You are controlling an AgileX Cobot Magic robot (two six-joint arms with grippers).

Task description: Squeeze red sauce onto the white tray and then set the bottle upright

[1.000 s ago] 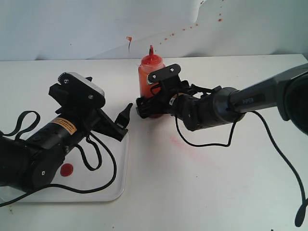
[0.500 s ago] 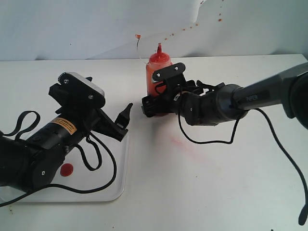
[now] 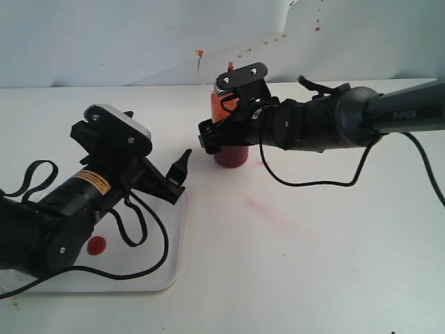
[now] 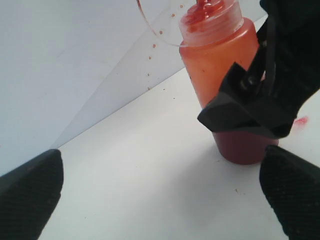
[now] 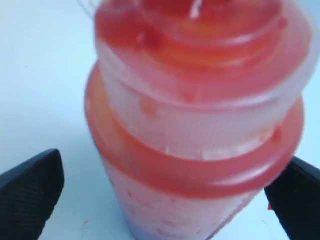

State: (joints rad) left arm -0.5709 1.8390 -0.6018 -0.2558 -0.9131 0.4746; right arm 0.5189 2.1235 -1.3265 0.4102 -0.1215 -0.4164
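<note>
The bottle (image 3: pixel 231 154) stands upright on the table right of the white tray (image 3: pixel 164 273), orange-tinted with dark sauce at its base. My right gripper (image 3: pixel 226 133) is at the bottle's middle; in the right wrist view its fingers (image 5: pixel 31 190) stand wide on either side of the bottle (image 5: pixel 195 130), with a gap showing on one side. A round blob of red sauce (image 3: pixel 96 245) lies on the tray. Over the tray's far corner my left gripper (image 3: pixel 179 178) is open and empty, facing the bottle (image 4: pixel 220 75).
A faint pinkish smear (image 3: pixel 261 207) marks the table in front of the bottle. Red specks (image 3: pixel 278 38) dot the white back wall. The left arm's black cables (image 3: pixel 142 229) loop over the tray. The bottle's tethered cap (image 3: pixel 199 53) hangs behind it.
My right gripper has risen from the bottle's lower part to its middle, and its fingers have stayed open. The bottle shifted slightly right and now stands on the table. The left arm is still.
</note>
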